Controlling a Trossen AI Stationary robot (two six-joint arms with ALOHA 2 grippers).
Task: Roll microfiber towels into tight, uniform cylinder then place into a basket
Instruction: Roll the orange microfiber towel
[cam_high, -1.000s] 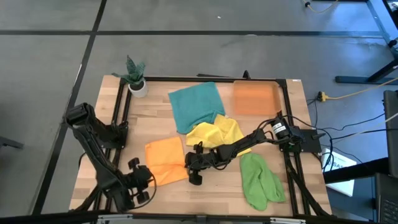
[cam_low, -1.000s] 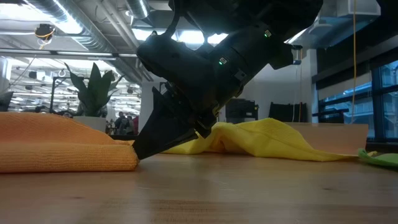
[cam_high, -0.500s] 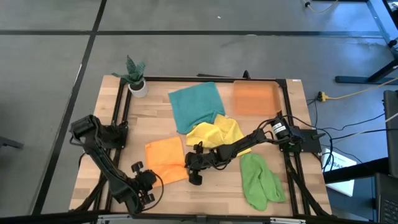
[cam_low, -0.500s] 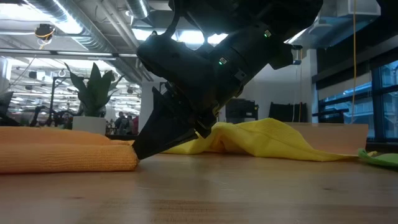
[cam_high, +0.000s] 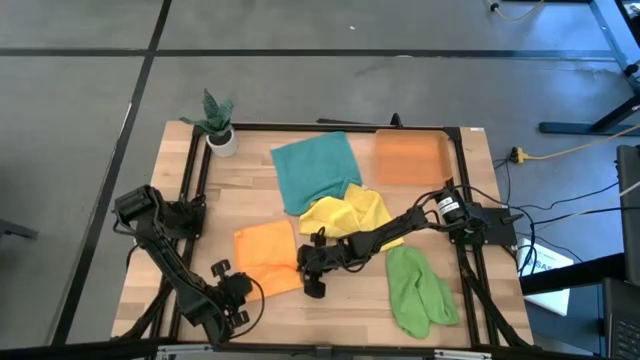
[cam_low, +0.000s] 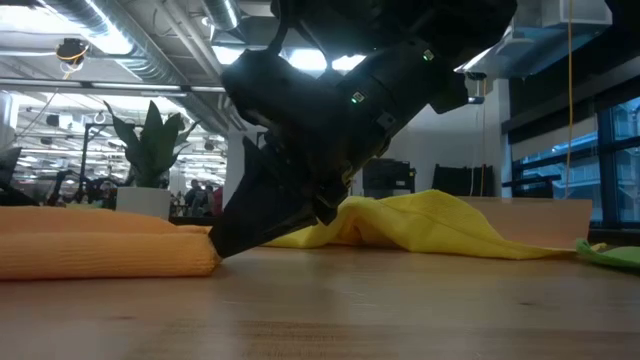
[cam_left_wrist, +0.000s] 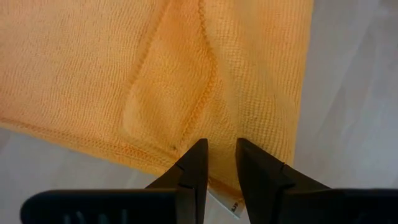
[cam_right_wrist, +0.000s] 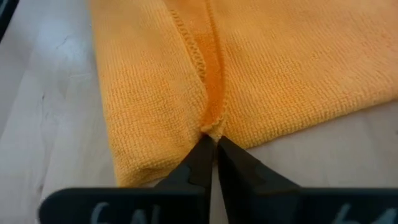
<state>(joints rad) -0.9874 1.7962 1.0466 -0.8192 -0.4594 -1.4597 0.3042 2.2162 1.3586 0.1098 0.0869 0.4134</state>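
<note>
- The right end effector sits at the orange towel's edge on the side facing the green towel, its fingers nearly pressed together, tips touching the cloth where a fold seam meets the hem; whether they pinch it I cannot tell
- In the low view this end effector comes down at a slant, tips at the surface right against the orange towel
- The left end effector is down at the orange towel's near edge, on the side away from the teal towel, fingers a narrow gap apart with the towel's edge between them
- The orange towel lies folded flat on the wooden surface, a hemmed flap doubled over on top
- The yellow towel lies crumpled just beside the orange towel, under the right arm
- The teal towel is spread beyond the yellow one, touching it, farther from the orange towel
- The green towel lies bunched on the far side of the right end effector from the orange towel
- The orange basket stands at the far edge, well apart from the orange towel, beside the teal towel
- A potted plant stands at the far corner on the left arm's side
</note>
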